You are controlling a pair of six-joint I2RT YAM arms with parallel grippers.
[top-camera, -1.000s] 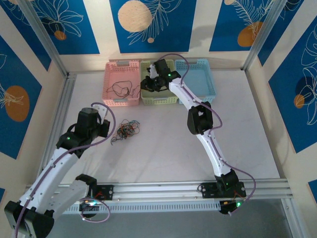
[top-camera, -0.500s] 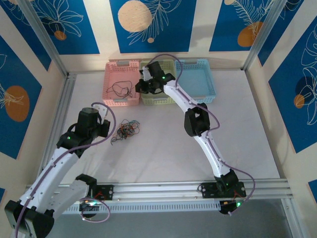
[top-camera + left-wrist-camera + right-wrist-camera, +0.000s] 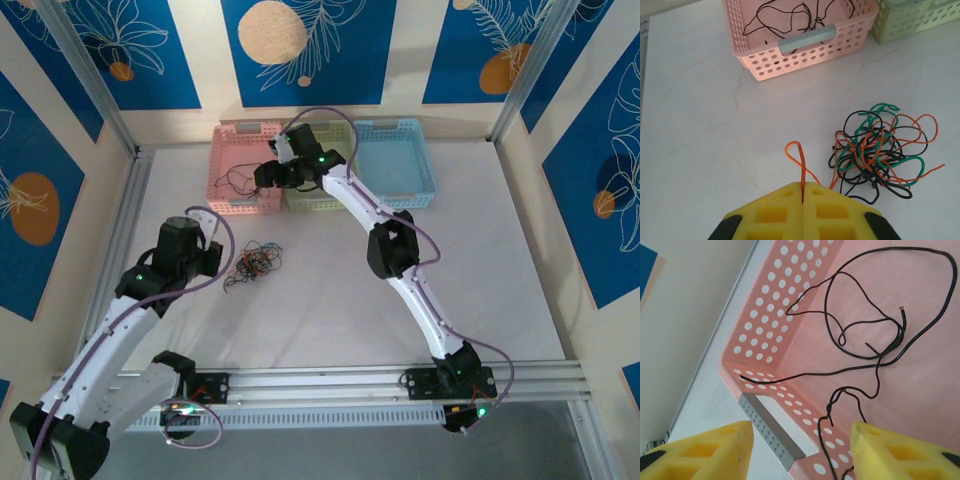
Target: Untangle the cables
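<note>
Since the earlier frames the right arm has swung left, from the green basket [image 3: 920, 22] to the pink basket [image 3: 805, 42], and its jaws have parted. The left arm has not shifted.

Left gripper [image 3: 803, 186]: closed on an orange wire [image 3: 801, 160], which loops just ahead of the pads and runs back toward the tangle [image 3: 880, 150].

Tangle: black, green and orange wires knotted together. It lies on the table [image 3: 330, 300] toward the left edge, roughly midway between the near and far edges.

Pink basket: at the far edge, nearest the far-left corner. A black wire [image 3: 826, 307] lies loose on its floor.

Right gripper [image 3: 801, 440]: open above the basket's near wall, holding nothing. One tail of the black wire shows between the spread fingers; contact cannot be told.

Step in hand, as judged: the black wire is delivered, and the orange wire comes next. To do this well, raise the right gripper straight up so the tail is not dragged out. Hold the left grip firm and draw the orange wire slowly away from the knot. Pin the tangle with the right gripper so it does not travel whole.
</note>
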